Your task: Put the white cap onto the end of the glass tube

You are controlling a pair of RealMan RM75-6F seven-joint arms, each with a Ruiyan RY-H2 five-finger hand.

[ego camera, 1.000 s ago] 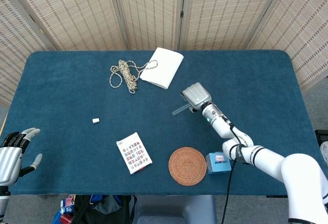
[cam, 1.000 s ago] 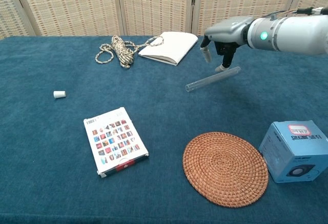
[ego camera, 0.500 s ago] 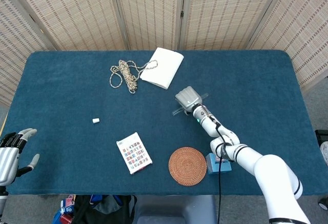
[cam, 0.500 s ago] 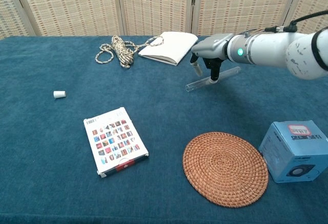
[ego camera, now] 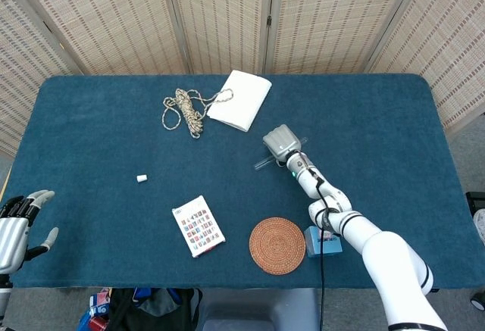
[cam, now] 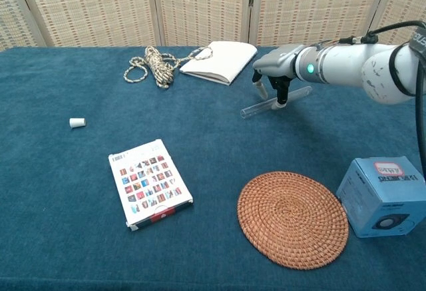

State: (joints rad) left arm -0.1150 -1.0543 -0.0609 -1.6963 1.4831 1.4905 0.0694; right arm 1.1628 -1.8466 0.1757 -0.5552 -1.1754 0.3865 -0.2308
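Observation:
The glass tube (cam: 259,108) lies slanted on the blue table, right of centre; it also shows in the head view (ego camera: 261,164). My right hand (cam: 273,81) hangs directly over its middle with the fingers pointing down. One fingertip (cam: 281,100) touches the tube's near side and another sits just behind it. The tube still rests on the cloth. In the head view the right hand (ego camera: 279,143) covers the tube's middle. The small white cap (cam: 77,122) lies far left, also in the head view (ego camera: 142,178). My left hand (ego camera: 15,229) waits at the table's front left corner, fingers spread and holding nothing.
A coiled rope (cam: 152,64) and a white notebook (cam: 219,60) lie at the back. A printed card pack (cam: 150,182) lies near the front centre. A woven coaster (cam: 293,219) and a blue box (cam: 383,196) sit at the front right.
My right hand has come down and a little left onto the tube, its fingers now at the glass. The tube and cap have not moved. The left hand has barely moved.

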